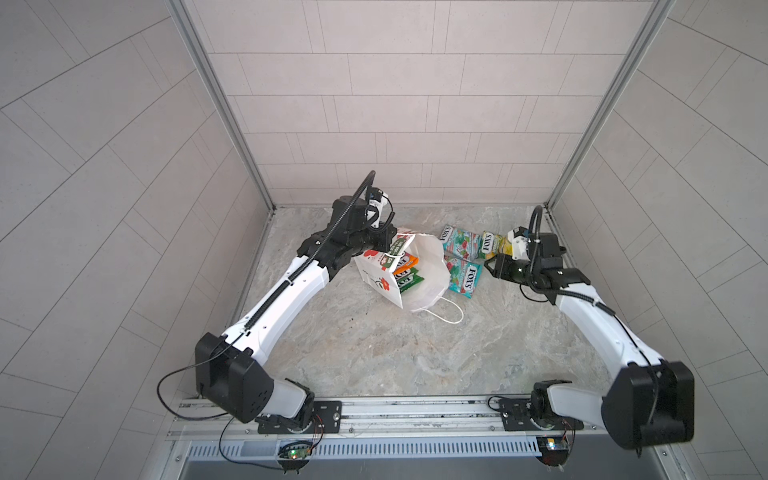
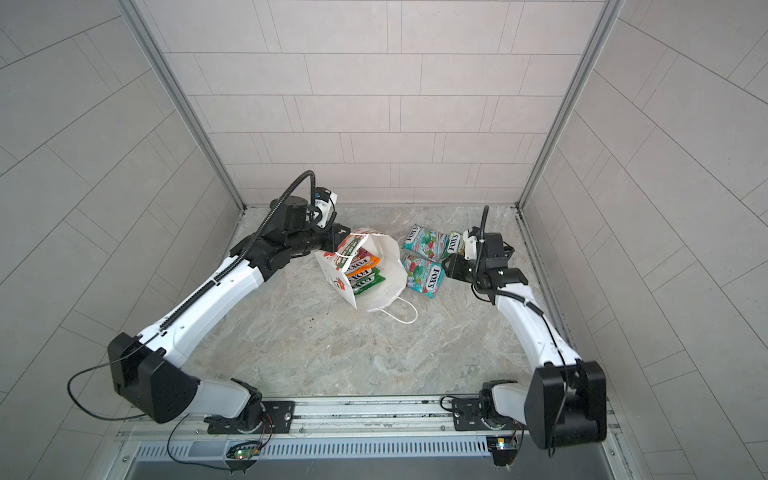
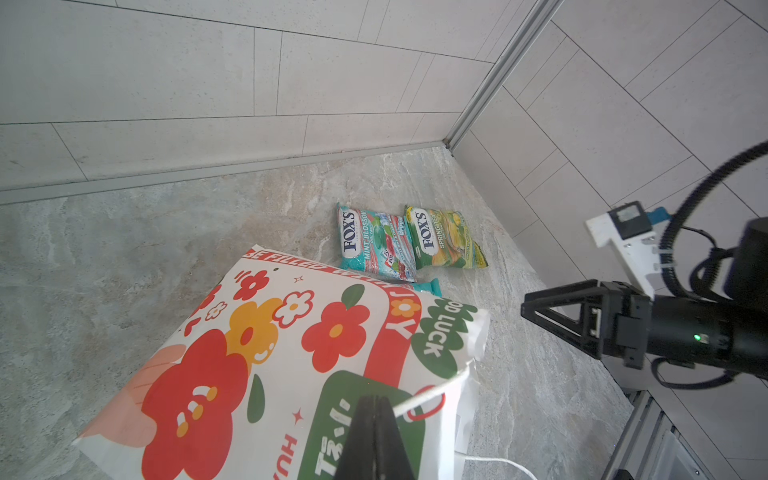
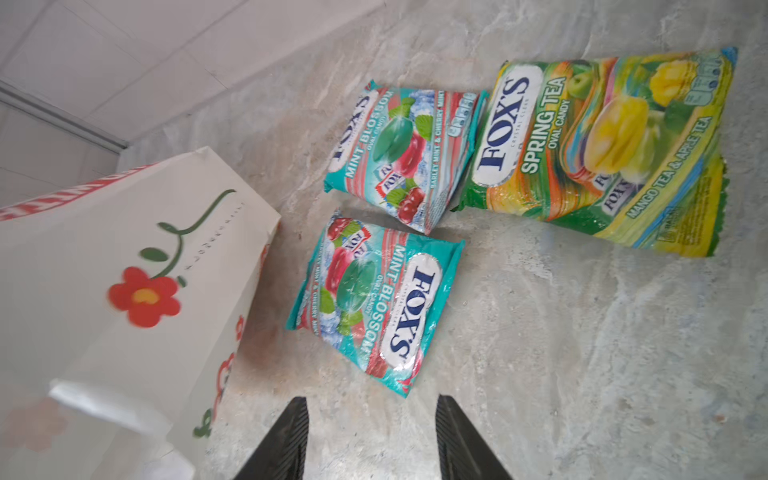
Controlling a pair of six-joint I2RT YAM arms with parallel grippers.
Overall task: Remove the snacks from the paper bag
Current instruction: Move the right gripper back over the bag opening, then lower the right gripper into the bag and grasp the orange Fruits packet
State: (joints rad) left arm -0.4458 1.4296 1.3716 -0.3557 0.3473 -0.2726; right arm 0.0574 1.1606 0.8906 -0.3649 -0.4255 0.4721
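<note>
My left gripper (image 3: 375, 436) is pinched shut on the upper cord handle of the paper bag (image 1: 432, 257), propping its mouth open. My right gripper (image 4: 370, 440) hangs with jaws parted and only bare table (image 1: 374, 353) between them, just beside the snacks that are already out.

The bag is the biggest item. It is stiff, creased white paper with printed red flowers, tipped over left of centre on the stone-patterned table, and its mouth gapes toward the camera head. I judge the job about half done, with the right arm between picks.

Three snacks lie flat to the right of the bag. A green-yellow packet (image 4: 602, 145) sits farthest out. One teal packet (image 4: 409, 153) touches it, and a second teal packet (image 4: 374, 303) lies nearest the bag. All are glossy film pillows with crimped ends.

Inside the mouth I can see an orange packet (image 2: 363, 266) and a green packet (image 2: 368, 283) stacked on edge. There is red-and-green print above them, and I can't tell whether it is a packet or part of the bag.

Next I'd swing the right gripper across and enter over the lower rim. I'd nip the orange packet by its crimped edge, since the film looks slippery. The thin paper wall would likely buckle if I bumped it.

The loose cord handle (image 1: 451, 318) loops on the table below the mouth, and I'd steer clear of it.
</note>
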